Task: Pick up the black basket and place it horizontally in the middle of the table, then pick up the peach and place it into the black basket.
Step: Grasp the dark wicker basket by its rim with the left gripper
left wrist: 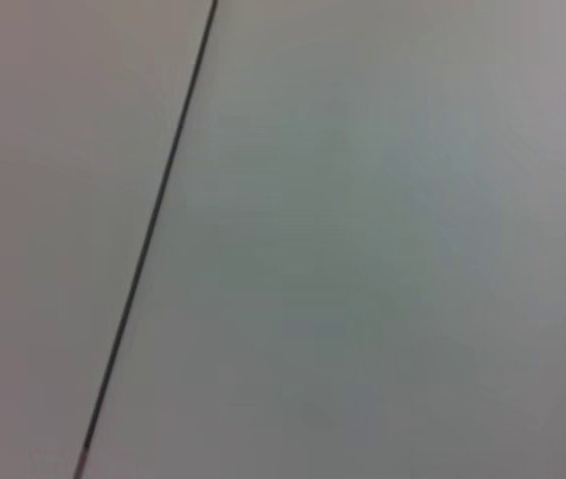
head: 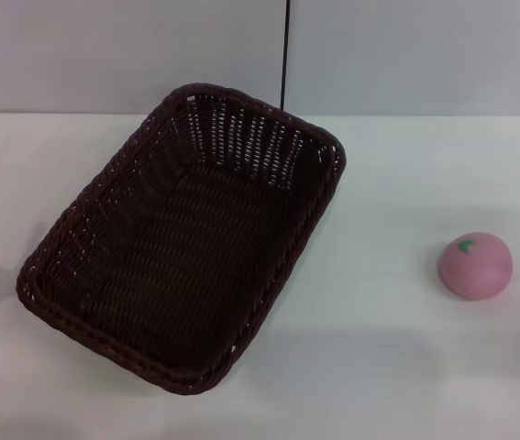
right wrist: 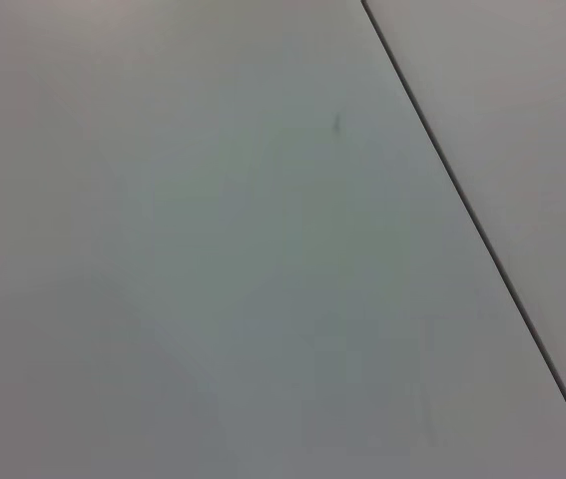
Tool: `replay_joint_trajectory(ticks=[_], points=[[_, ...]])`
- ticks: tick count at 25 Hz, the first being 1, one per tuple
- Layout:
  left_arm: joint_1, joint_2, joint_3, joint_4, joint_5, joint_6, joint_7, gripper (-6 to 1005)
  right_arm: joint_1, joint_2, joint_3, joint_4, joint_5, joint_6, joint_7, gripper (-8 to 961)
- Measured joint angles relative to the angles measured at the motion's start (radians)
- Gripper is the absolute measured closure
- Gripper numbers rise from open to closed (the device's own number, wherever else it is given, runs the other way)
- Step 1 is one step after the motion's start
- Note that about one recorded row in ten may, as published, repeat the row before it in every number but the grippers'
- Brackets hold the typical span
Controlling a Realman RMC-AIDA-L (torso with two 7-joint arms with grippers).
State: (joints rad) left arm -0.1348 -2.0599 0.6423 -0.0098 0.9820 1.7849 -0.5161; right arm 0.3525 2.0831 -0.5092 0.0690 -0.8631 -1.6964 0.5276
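Basket: the black basket [head: 182,243] stands upright on the table [head: 397,367], mouth up, left of centre in the head view. Its long axis runs on a diagonal, from the near left corner to the far right corner.
Basket build: dark woven wicker, braided rim, sloping sides; small gaps in the weave let light through along the far wall.
Basket contents: only the woven floor shows inside.
Peach: the peach [head: 475,265] rests on the table to the right of the basket, well apart from it, with bare tabletop between. A small green leaf mark sits on its upper side.
Table: plain white, smooth surface.
Backdrop: a pale wall [head: 406,55] rises behind the table, split by a thin dark vertical seam [head: 286,55] that meets the far edge just behind the basket's far rim.
Left gripper: not seen in any view; its state cannot be told, so no position relative to it can be given. The left wrist view shows only a pale panel crossed by a dark line [left wrist: 148,239].
Right gripper: not seen in any view; state cannot be told. The right wrist view shows a similar pale panel and dark line [right wrist: 477,225].
Markings: no brand, label or writing readable on the basket, peach or table.
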Motion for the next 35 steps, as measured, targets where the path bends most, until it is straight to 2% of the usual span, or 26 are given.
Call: replay_joint_trajectory(ticks=[9,12,13,14,15,16,17,18,20,25,26,27,30,31,32,35], points=[[0.019,0.003,0.061,0.085,0.000,-0.043,-0.080,169,-0.003,0.001,0.000,0.009,0.003,0.000,0.000,273],[0.049,0.004,0.125,0.226,0.002,-0.075,-0.194,170,-0.003,0.000,0.000,0.009,0.003,0.000,0.000,273],[0.049,0.004,0.125,0.226,0.002,-0.075,-0.194,170,-0.004,0.000,0.000,0.009,0.003,0.000,0.000,274],[0.074,0.005,0.169,0.366,0.033,-0.147,-0.312,170,-0.004,0.000,0.000,0.009,0.003,0.000,0.000,274],[0.081,0.005,0.178,0.410,0.056,-0.175,-0.357,170,-0.005,0.000,0.000,0.009,0.003,0.000,0.000,274],[0.098,0.003,0.195,0.554,0.134,-0.252,-0.492,170,-0.005,-0.001,0.000,0.009,0.003,0.000,0.000,274],[0.098,0.003,0.195,0.554,0.134,-0.252,-0.492,171,-0.005,-0.001,0.000,0.009,0.003,0.000,0.000,274],[0.102,0.002,0.195,0.649,0.197,-0.282,-0.592,171,-0.006,-0.001,0.000,0.009,0.004,0.000,0.000,274],[0.102,0.002,0.190,0.762,0.280,-0.303,-0.710,171,-0.006,-0.002,0.000,0.009,0.004,0.000,0.000,274],[0.083,0.002,0.183,1.127,0.517,-0.308,-1.027,171,-0.006,-0.002,0.000,0.008,0.005,-0.006,0.000,274],[0.063,0.003,0.187,1.264,0.629,-0.289,-1.179,171,-0.006,-0.002,0.000,0.006,0.006,-0.010,0.002,274],[0.063,0.003,0.187,1.264,0.629,-0.289,-1.179,172,-0.006,-0.002,0.000,0.006,0.006,-0.010,0.002,274],[0.011,0.003,0.185,1.420,0.781,-0.221,-1.360,172,-0.008,-0.002,0.001,-0.001,0.006,-0.012,0.033,274],[-0.030,0.001,0.191,1.514,0.888,-0.171,-1.474,172,-0.008,-0.002,0.001,-0.005,0.006,-0.010,0.047,274],[-0.030,0.001,0.191,1.514,0.888,-0.171,-1.474,172,-0.008,-0.002,0.001,-0.005,0.006,-0.010,0.047,274],[-0.085,-0.002,0.229,1.592,1.034,-0.126,-1.596,172,-0.008,-0.002,0.002,-0.009,0.006,-0.006,0.050,274]])
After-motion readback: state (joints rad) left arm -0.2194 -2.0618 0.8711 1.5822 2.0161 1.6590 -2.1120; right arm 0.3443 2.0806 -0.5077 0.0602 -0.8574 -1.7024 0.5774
